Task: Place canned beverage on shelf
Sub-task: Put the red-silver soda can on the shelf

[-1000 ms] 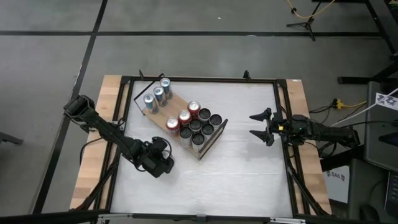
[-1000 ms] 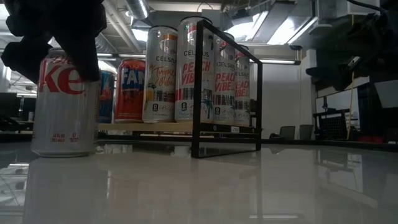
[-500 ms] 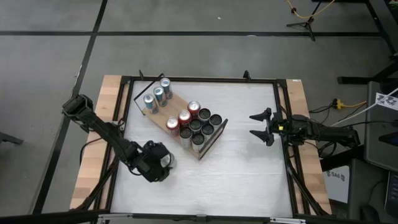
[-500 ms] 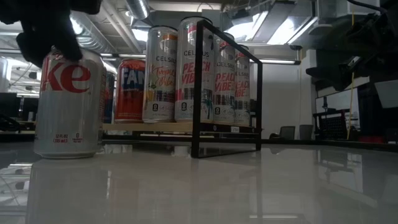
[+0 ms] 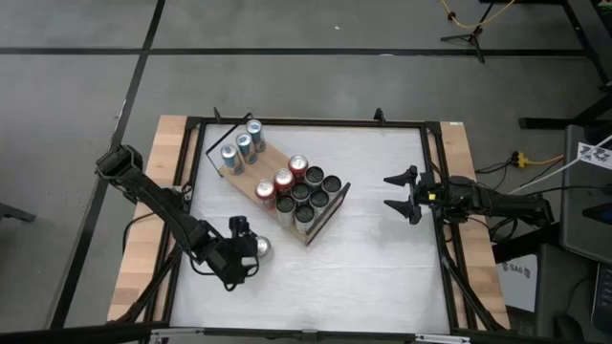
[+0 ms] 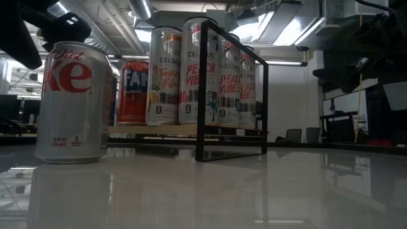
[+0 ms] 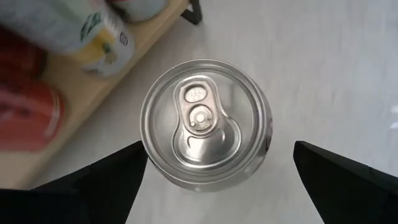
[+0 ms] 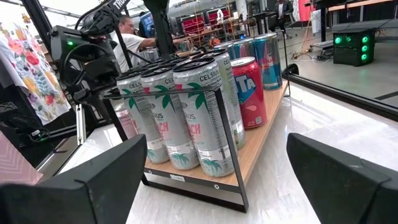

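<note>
A silver Diet Coke can (image 5: 260, 247) stands upright on its base on the white tabletop, near the table's left front, apart from the shelf. My left gripper (image 5: 245, 250) hovers open over it, tilted down, one finger on either side of the can's top (image 7: 205, 124) and clear of it. The shelf (image 5: 251, 170), a light-wood board on a black wire frame, holds silver-blue cans, red cans (image 5: 282, 180) and tall Celsius cans (image 6: 203, 70). At the table's right edge my right gripper (image 5: 400, 194) waits open and level, facing the shelf.
A black metal frame (image 5: 306, 122) and wooden side strips border the white tabletop. Bare tabletop lies in front of the shelf and to its right (image 5: 373, 268). A person (image 8: 130, 31) and lab equipment show beyond the table in the right wrist view.
My left gripper has rolled about its own pointing line and drawn a little up and toward the table's left near corner, uncovering the can's top. Its fingers have stayed open. The can has kept standing where it was.
</note>
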You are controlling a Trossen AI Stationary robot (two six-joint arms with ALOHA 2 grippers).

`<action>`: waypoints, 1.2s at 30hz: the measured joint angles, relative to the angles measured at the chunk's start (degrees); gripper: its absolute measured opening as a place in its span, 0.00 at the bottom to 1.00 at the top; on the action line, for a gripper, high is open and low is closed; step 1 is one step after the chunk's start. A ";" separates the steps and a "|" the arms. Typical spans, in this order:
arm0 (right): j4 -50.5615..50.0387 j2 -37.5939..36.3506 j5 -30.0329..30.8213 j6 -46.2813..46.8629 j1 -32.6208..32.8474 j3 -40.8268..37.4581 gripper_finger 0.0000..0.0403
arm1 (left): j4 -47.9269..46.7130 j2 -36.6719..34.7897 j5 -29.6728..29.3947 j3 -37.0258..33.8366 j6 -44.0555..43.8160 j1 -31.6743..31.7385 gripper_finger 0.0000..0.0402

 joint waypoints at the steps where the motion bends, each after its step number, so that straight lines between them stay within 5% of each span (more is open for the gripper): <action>1: 0.00 0.00 -0.02 -0.02 0.02 0.00 0.95 | -0.06 0.00 0.00 0.00 1.97 0.00 0.99; 13: 0.00 0.00 -0.02 -0.01 0.01 0.00 0.95 | -0.11 -0.02 -0.02 0.07 13.69 0.02 0.99; 28: 0.00 0.00 -0.02 0.00 0.00 0.00 0.95 | 1.52 -0.05 5.37 0.09 -7.52 0.00 0.99; 36: 0.00 0.00 -0.02 0.00 0.02 0.00 0.95 | 0.08 -2.00 3.55 0.13 -5.32 0.12 0.99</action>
